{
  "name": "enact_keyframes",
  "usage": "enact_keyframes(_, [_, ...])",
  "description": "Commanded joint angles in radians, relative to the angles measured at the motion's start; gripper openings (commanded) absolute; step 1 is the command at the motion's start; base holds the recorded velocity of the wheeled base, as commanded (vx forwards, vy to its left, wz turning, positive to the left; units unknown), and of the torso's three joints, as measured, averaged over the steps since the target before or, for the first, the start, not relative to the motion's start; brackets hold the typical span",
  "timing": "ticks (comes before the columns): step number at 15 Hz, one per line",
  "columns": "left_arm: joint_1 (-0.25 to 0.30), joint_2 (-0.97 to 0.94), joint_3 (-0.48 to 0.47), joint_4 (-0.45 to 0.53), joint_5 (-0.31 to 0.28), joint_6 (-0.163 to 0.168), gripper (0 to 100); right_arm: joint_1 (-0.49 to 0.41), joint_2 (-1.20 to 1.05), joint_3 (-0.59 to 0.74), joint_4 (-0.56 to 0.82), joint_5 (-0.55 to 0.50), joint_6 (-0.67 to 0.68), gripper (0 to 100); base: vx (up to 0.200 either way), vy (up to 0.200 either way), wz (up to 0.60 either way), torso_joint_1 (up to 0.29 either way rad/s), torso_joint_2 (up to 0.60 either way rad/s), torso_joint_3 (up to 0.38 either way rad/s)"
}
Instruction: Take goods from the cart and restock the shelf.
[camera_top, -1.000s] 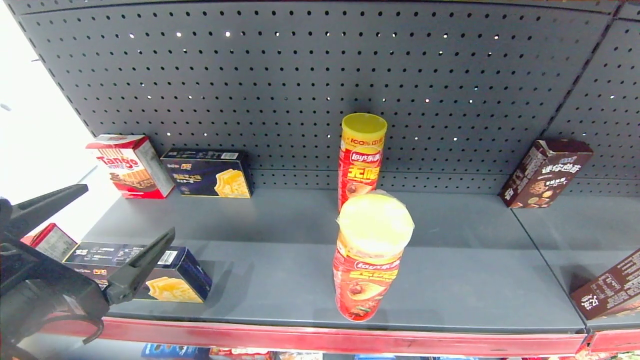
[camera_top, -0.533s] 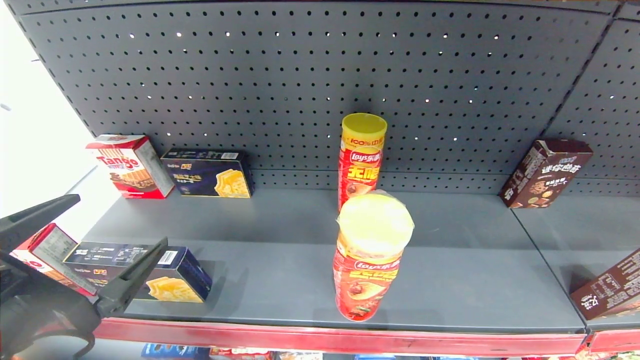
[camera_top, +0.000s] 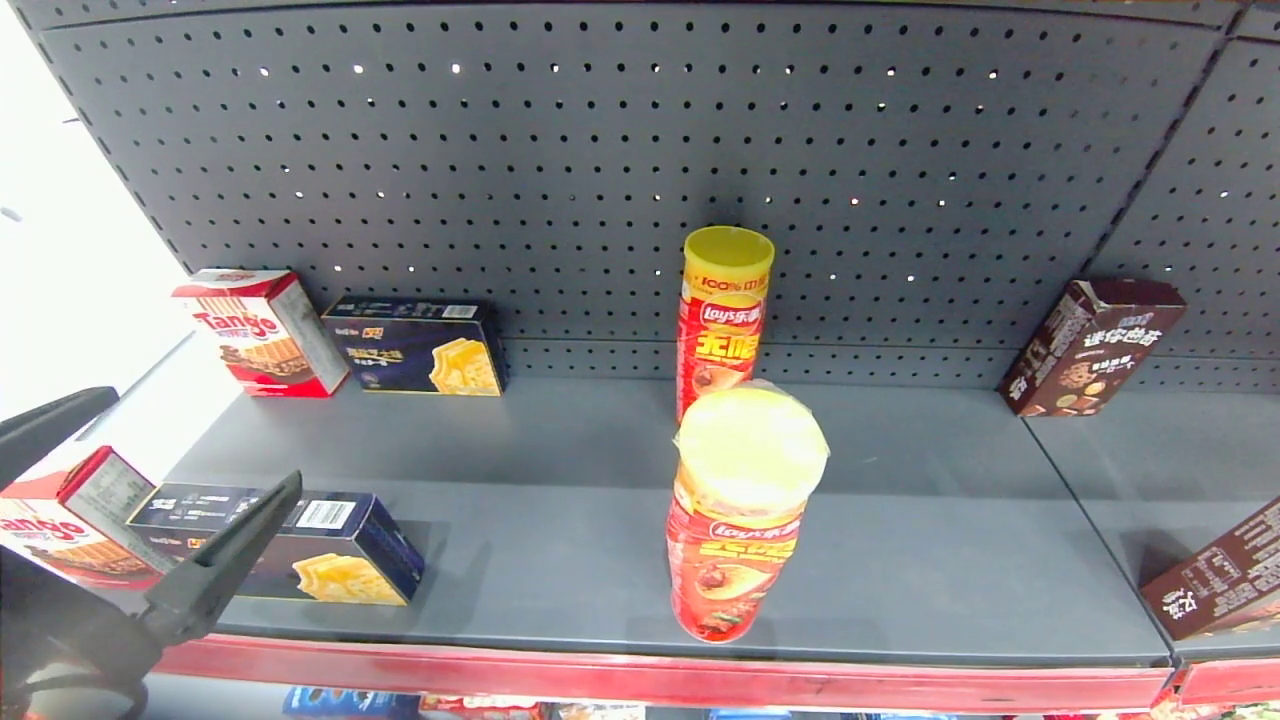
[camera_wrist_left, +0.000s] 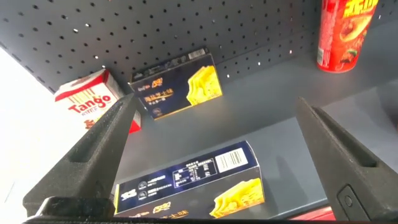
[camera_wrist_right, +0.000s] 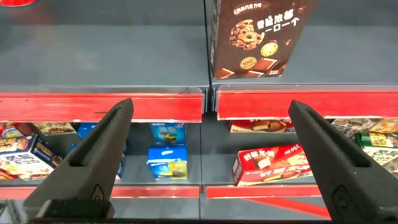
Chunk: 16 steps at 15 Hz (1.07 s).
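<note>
Drawn leftward over the last second: left gripper (camera_top: 200, 437), now clear of the front red wafer box (camera_top: 70, 520), whose printed face has come into sight; all goods unmoved

- Shelf (camera_top: 560, 440): grey deck with perforated back panel (camera_top: 600, 150) and red front rail (camera_top: 700, 682)
- Front chip can (camera_top: 738, 530): upright near the front edge at mid-shelf, long axis vertical, yellow lid up
- Rear chip can (camera_top: 722, 320): upright directly behind the first, close to the back panel, lid up
- Front navy cracker box (camera_top: 340, 560): set on its long edge at the front left, long axis along the front edge, barcode panel up
- Rear navy cracker box (camera_top: 420, 345): set on its long edge against the back panel, long axis left to right
- Rear red wafer box (camera_top: 262, 332): upright, just left of the rear navy cracker box
- Front red wafer box: at the front left corner, just beside the front navy cracker box
- Two brown cookie boxes in the right bay: one at the back (camera_top: 1090, 345), upright; one at the front edge (camera_top: 1215, 585)
- Left gripper: fingers spread wide, empty, low off the front left corner
- Right gripper (camera_wrist_right: 209, 104): fingers spread wide, empty, before the red front rail, under the front brown box
</note>
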Motion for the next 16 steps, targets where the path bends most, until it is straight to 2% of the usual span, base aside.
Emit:
enact_keyframes(1, [-0.011,-0.044,0.010,-0.002,-0.004,-0.005,100,-0.001,-0.005,0.000,0.000,0.000,-0.001,100,0.000,0.000,0.00,0.000,0.00,0.000])
enact_keyframes(5, [-0.007,-0.131,0.006,0.003,0.001,-0.003,100,0.000,-0.005,0.000,0.000,0.000,-0.001,100,0.000,0.000,0.00,0.000,0.00,0.000])
enact_keyframes(6, [-0.018,-0.185,0.032,0.001,-0.005,-0.012,100,0.000,-0.005,0.000,0.000,0.000,-0.001,100,0.000,0.000,0.00,0.000,0.00,0.000])
enact_keyframes(7, [-0.006,-0.281,0.084,0.006,-0.002,-0.016,100,0.000,-0.005,0.000,0.000,0.000,-0.001,100,0.000,0.000,0.00,0.000,0.00,0.000])
enact_keyframes(8, [-0.004,-0.386,0.127,0.038,-0.004,-0.011,100,-0.001,-0.005,0.000,0.000,0.000,-0.001,100,0.000,0.000,0.00,0.000,0.00,0.000])
enact_keyframes(10, [-0.003,-0.588,0.132,0.198,-0.002,0.015,100,0.000,-0.005,0.000,0.000,0.000,-0.001,100,0.000,0.000,0.00,0.000,0.00,0.000])
enact_keyframes(11, [0.037,-0.758,0.112,0.383,-0.005,0.023,100,-0.001,-0.005,0.000,0.000,0.000,-0.001,100,0.000,0.000,0.00,0.000,0.00,0.000])
enact_keyframes(12, [0.187,-0.824,0.112,0.442,-0.011,-0.005,100,0.000,-0.005,0.000,0.000,0.000,-0.001,100,0.000,0.000,0.00,0.000,0.00,0.000])
enact_keyframes(13, [0.312,-0.763,0.130,0.396,-0.033,-0.078,100,0.000,-0.005,0.000,0.000,0.000,-0.001,100,0.000,0.000,0.00,0.000,0.00,0.000])
enact_keyframes(14, [0.393,-0.689,0.201,0.285,-0.105,-0.143,100,-0.001,-0.005,0.000,0.000,0.000,-0.001,100,0.000,0.000,0.00,0.000,0.00,0.000])
enact_keyframes(15, [0.428,-0.685,0.296,0.204,-0.180,-0.147,100,0.000,-0.005,0.000,0.000,0.000,-0.001,100,0.000,0.000,0.00,0.000,0.00,0.000])
enact_keyframes(16, [0.454,-0.712,0.297,0.258,-0.237,-0.151,100,0.000,-0.005,0.000,0.000,0.000,-0.001,100,0.000,0.000,0.00,0.000,0.00,0.000])
